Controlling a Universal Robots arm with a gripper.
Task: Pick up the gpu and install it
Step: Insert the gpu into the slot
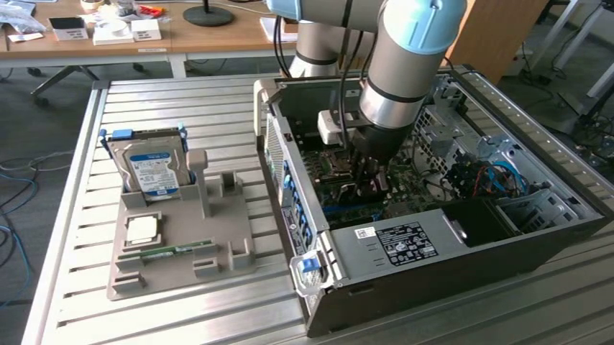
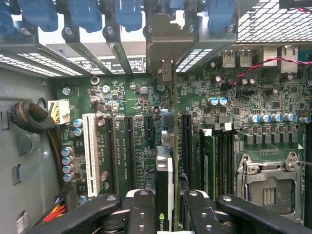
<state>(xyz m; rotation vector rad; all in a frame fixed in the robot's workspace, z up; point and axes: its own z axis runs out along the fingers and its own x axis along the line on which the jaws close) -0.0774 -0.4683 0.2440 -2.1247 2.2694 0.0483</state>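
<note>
wrist view puts me right over the open machine: the gripper (image 2: 165, 207) has its two black fingers (image 2: 140, 210) pinching the gpu (image 2: 165, 170), which shows edge-on as a thin card running away from the jaws across the green motherboard (image 2: 122, 97). the card lies in line with the long black expansion slots (image 2: 130, 146), between them, and its far end reaches towards the silver slot covers (image 2: 73, 48) and blue latches (image 2: 87, 12) at the back wall. from the exterior view the arm reaches steeply down into the computer case (image 1: 432, 251), with the gripper deep among the boards near the middle. off to the exterior view's left, well apart from the case, the grey parts holder (image 1: 172, 266) carries the hard drive (image 1: 154, 169) standing upright and a green ram stick (image 1: 177, 250) lying flat. so by my reckoning the pick-up is done and the card has been brought inside the case and lined up over the board. whether its edge is already down in a slot i cannot tell from here; the grip is not released, so the install looks unfinished.
</note>
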